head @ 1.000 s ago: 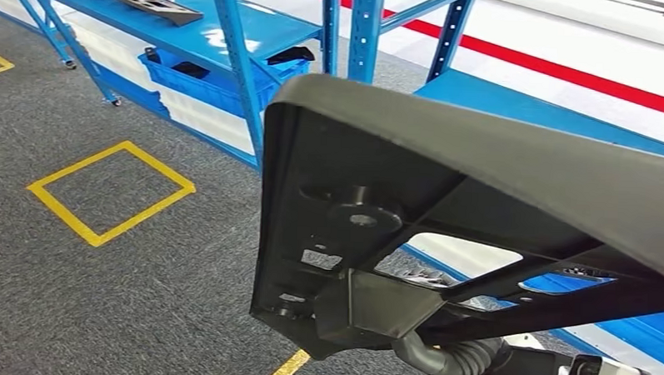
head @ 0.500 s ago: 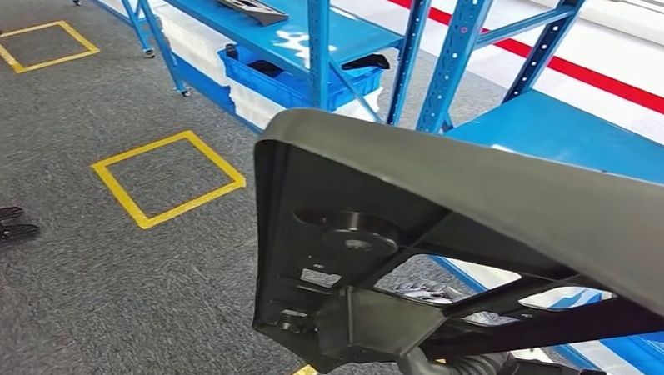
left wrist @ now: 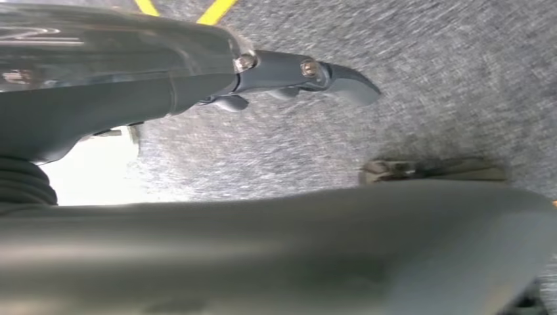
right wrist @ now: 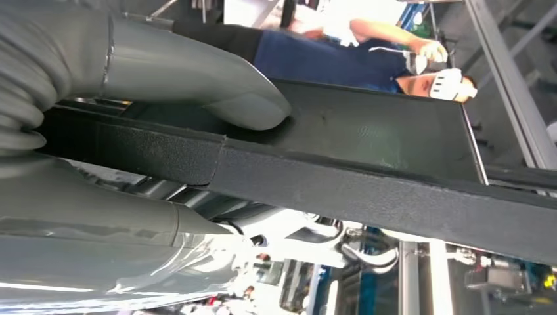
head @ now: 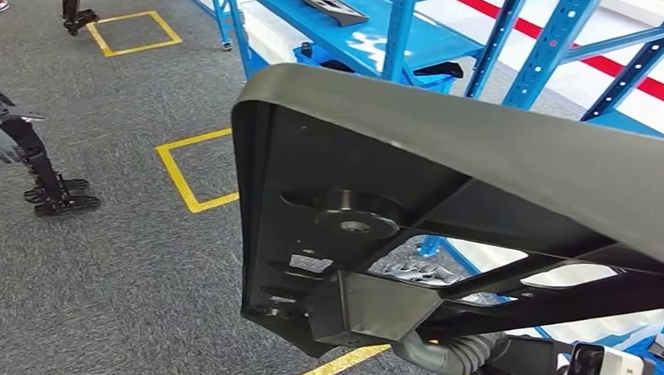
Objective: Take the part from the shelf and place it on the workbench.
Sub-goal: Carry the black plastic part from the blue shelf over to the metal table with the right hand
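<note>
You're seeing the right robot hand [right wrist: 164, 118] gripping the black part [head: 445, 208] by a rib – left robot hand [left wrist: 282, 72] is hanging open over the carpet [head: 100, 296].

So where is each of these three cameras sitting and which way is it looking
Head view: high on the body, looking forward and down over the black part to grey carpet and blue shelving.
Left wrist view: behind the left hand, facing the carpet.
Right wrist view: behind the right hand, whose thumb presses the part; a person is beyond.
Shared: the part.
</note>
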Action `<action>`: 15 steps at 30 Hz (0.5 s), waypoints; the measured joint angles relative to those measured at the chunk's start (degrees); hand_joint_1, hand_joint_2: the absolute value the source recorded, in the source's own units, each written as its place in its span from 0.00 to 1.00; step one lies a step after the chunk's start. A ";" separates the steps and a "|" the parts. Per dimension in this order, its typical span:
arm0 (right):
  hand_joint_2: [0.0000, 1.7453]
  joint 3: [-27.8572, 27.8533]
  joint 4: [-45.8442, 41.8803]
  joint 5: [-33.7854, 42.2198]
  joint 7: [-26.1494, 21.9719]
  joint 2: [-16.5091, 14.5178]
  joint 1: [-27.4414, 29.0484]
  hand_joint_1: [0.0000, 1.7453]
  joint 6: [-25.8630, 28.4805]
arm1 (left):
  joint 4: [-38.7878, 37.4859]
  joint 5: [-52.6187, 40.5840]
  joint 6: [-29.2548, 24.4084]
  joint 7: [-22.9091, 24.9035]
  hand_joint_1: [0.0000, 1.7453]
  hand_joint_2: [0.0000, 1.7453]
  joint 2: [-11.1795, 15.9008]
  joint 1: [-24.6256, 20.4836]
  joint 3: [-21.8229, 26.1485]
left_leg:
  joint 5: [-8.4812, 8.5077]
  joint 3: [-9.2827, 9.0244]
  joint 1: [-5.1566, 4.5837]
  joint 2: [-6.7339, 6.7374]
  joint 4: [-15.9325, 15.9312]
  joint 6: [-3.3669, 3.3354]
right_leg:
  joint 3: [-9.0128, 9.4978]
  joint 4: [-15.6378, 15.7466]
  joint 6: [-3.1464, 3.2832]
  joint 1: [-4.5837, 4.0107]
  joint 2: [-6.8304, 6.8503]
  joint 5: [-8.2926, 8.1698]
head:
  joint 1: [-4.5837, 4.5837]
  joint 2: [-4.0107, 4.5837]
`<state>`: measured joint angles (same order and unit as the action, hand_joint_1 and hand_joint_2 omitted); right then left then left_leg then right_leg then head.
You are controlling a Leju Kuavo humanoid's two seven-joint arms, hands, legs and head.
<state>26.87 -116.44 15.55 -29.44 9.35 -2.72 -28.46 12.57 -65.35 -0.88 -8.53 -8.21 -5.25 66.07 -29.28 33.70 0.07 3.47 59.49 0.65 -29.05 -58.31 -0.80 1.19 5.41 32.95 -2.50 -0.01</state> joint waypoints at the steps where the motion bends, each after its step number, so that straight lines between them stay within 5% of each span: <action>1: 1.00 0.10 0.30 0.04 -0.03 -0.16 -0.40 1.00 -0.08 | 0.00 0.02 -0.01 -0.02 0.00 1.00 0.11 -0.02 0.07 | -0.22 0.01 -0.26 -0.02 -0.22 -0.31 | 0.13 0.13 -0.29 -0.06 0.40 0.06 | 0.01 0.01; 3: 1.00 0.33 0.83 0.06 -0.09 -0.50 -0.94 1.00 -0.15 | 0.00 -0.04 -0.10 0.07 0.00 1.00 0.46 0.16 0.21 | 0.02 0.00 -0.27 -1.16 -0.59 -1.04 | 0.64 0.42 -0.92 0.05 0.92 0.29 | 0.02 0.01; 5: 1.00 0.46 1.18 0.00 -0.24 -0.74 -1.14 1.00 -0.07 | 0.00 -0.14 -0.16 0.22 0.00 1.00 0.84 0.23 0.28 | 0.36 -0.26 -0.01 -2.21 -1.12 -1.84 | 0.16 -1.48 -1.27 0.17 -1.08 2.04 | 0.05 0.00; 7: 1.00 0.56 1.51 -0.43 -0.40 -0.81 -1.06 1.00 0.22 | 0.00 -0.29 -0.15 0.42 0.00 1.00 1.19 0.12 0.30 | 0.48 -0.37 0.05 -3.35 -1.29 -2.32 | -2.95 -8.15 -1.15 0.11 -4.03 5.72 | 0.08 0.00; 9: 1.00 0.65 1.89 -1.02 -0.54 -0.83 -0.75 1.00 0.46 | 0.00 -0.41 -0.10 0.56 0.00 1.00 1.52 0.08 0.31 | 0.43 -0.43 -0.14 -4.74 -1.27 -2.47 | -6.68 -15.03 -0.92 -0.08 -5.02 7.84 | 0.09 0.01; 11: 1.00 0.73 2.18 -1.28 -0.72 -0.94 -0.52 1.00 0.56 | 0.00 -0.42 0.00 0.45 0.00 1.00 1.81 0.13 0.31 | 0.41 -0.61 -0.31 -6.25 -1.25 -2.50 | -7.04 -14.14 -0.54 -0.28 -5.37 5.39 | 0.09 0.01; 13: 1.00 0.81 2.28 -1.39 -0.98 -1.14 -0.50 1.00 0.72 | 0.00 -0.42 0.18 0.27 0.00 1.00 2.02 0.05 0.31 | 0.38 -0.83 -0.32 -7.70 -1.24 -2.44 | -4.11 -6.51 0.04 -0.39 -7.18 0.77 | 0.09 0.01; 15: 1.00 0.88 2.33 -1.54 -1.20 -1.40 -0.52 1.00 0.89 | 0.00 -0.46 0.36 0.18 0.00 1.00 2.19 -0.16 0.31 | 0.40 -0.66 -0.27 -9.03 -1.13 -2.13 | -1.98 -0.91 0.33 -0.44 -9.51 -1.50 | 0.07 0.00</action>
<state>27.75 -114.10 14.01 -30.64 7.96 -3.24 -27.57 12.57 -65.81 -0.52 -8.35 -6.02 -5.40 66.38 -28.89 33.04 -0.19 -5.56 58.36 -1.48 -31.04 -59.22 -0.47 0.75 -4.11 31.45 -2.43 -0.02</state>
